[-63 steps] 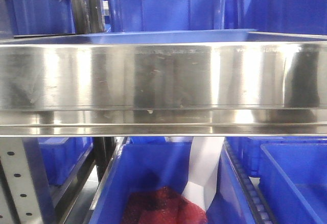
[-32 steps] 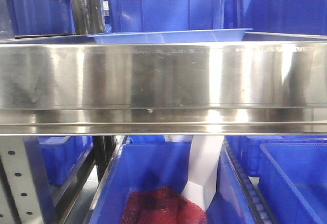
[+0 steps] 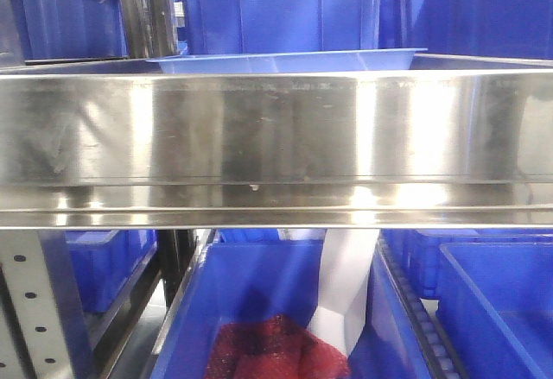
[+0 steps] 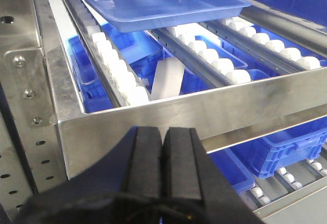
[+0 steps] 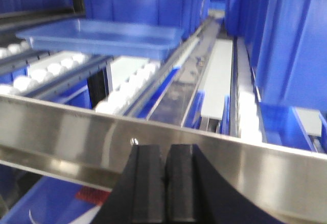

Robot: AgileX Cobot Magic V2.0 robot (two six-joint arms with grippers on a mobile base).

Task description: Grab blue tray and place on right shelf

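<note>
Already the blue tray (image 4: 158, 4) rests on the white roller tracks (image 4: 115, 71) of the right shelf (image 3: 276, 137), lying toward 12 o'clock behind the steel front lip. Near 6 o'clock in the left wrist view, the left gripper (image 4: 163, 155) has its black pads pressed together, holding nothing. Likewise the right gripper (image 5: 166, 183) sits at 6 o'clock, pads together, empty. Dark-blue bins (image 3: 276, 8) stand beyond the tray.
</note>
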